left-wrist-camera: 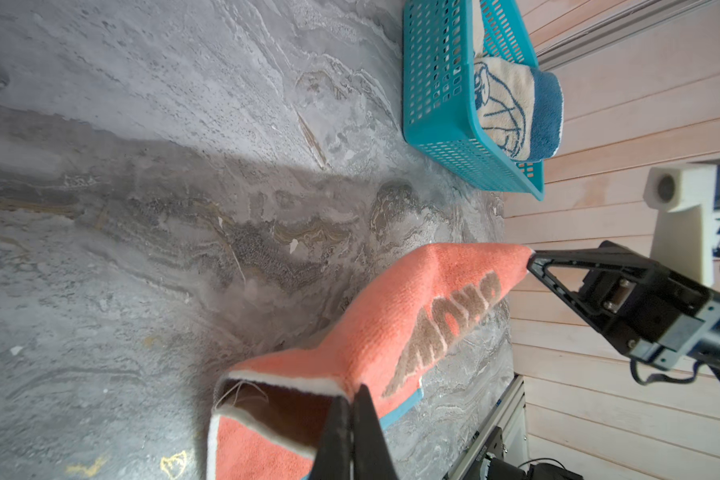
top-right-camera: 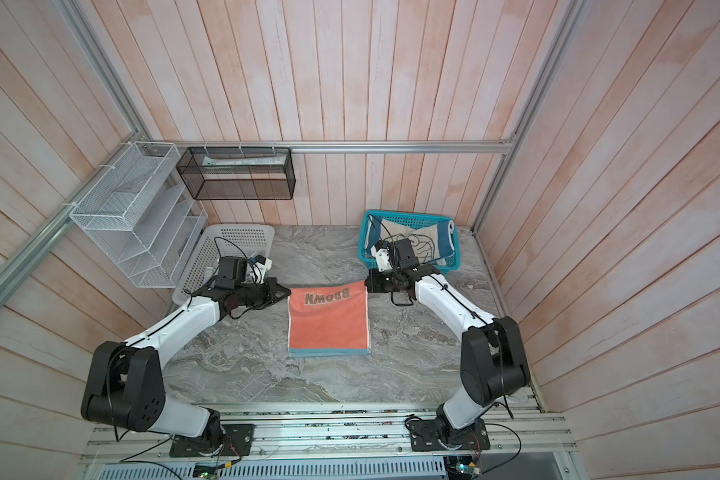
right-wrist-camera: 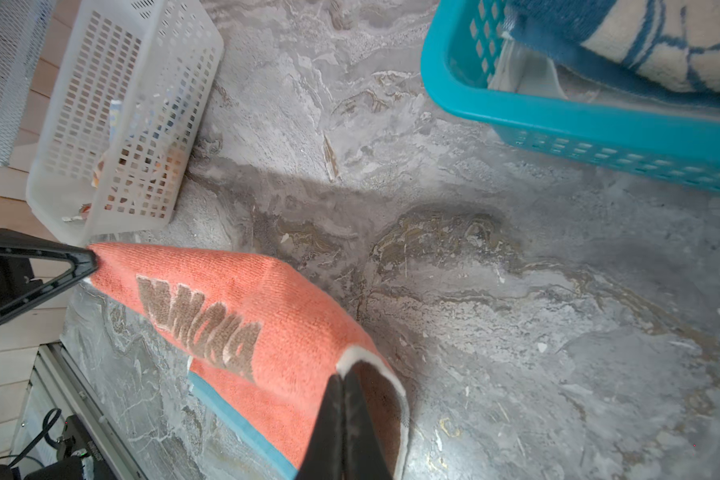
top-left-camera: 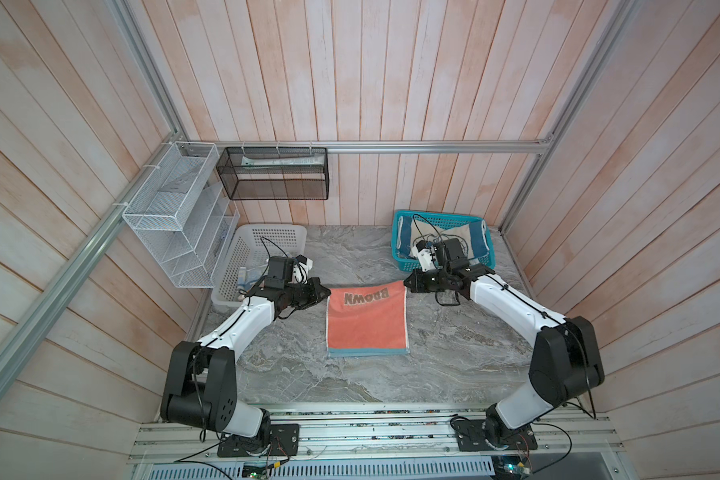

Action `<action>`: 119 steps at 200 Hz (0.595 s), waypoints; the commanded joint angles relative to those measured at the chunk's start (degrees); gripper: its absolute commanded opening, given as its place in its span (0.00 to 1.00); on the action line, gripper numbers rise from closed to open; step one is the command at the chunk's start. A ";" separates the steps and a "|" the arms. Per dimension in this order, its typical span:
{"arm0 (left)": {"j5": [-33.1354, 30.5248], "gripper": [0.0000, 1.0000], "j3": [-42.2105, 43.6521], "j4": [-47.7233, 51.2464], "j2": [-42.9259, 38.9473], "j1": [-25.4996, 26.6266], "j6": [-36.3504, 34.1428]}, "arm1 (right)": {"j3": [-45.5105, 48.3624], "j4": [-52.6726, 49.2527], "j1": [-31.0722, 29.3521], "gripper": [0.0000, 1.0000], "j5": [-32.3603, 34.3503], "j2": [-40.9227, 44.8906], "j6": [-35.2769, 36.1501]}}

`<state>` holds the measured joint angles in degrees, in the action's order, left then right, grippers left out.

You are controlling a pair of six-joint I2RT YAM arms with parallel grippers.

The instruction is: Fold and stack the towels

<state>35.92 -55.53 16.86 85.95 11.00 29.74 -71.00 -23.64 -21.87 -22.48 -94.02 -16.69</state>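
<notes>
The coral-orange "BROWN" towel (top-left-camera: 366, 324) (top-right-camera: 329, 324) lies in the middle of the marble table, its teal-banded near edge flat. Its far edge is lifted off the table by both corners. My left gripper (top-left-camera: 328, 296) (top-right-camera: 288, 293) (left-wrist-camera: 352, 395) is shut on the far left corner. At the far right corner my right gripper (top-left-camera: 406, 282) (top-right-camera: 366, 284) (right-wrist-camera: 342, 376) is shut on the cloth. A blue-cream cartoon towel (top-left-camera: 441, 239) (top-right-camera: 416, 243) (left-wrist-camera: 512, 112) (right-wrist-camera: 661, 45) rests in the teal basket (top-left-camera: 400, 253) (right-wrist-camera: 599, 120), with a white cloth (right-wrist-camera: 528, 77) showing under it.
A white plastic basket (top-left-camera: 262, 245) (right-wrist-camera: 121, 124) with small items stands at the back left, just behind my left wrist. A white wire rack (top-left-camera: 175, 216) and a black mesh basket (top-left-camera: 275, 174) hang on the walls. Bare marble (top-left-camera: 350, 382) lies in front of the towel.
</notes>
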 commanded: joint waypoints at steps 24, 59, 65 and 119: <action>1.82 0.00 1.19 3.16 0.25 -0.33 -2.57 | 2.47 -4.34 0.26 0.00 -4.47 -0.63 2.08; 3.81 0.00 8.54 0.71 -3.98 -0.30 -0.84 | 11.95 -1.40 0.33 0.00 -5.56 3.97 0.86; 4.28 0.00 10.60 -0.05 -5.16 -0.34 -0.08 | 13.80 -0.93 0.26 0.00 -5.57 5.09 0.50; 0.82 0.40 25.87 0.31 -18.09 0.70 5.78 | 29.26 0.48 -0.20 0.38 -10.06 14.80 -3.64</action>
<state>39.64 -32.91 16.14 72.40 11.77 33.21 -45.28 -23.03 -21.65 -29.65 -82.61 -18.20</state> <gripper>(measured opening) 0.305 0.322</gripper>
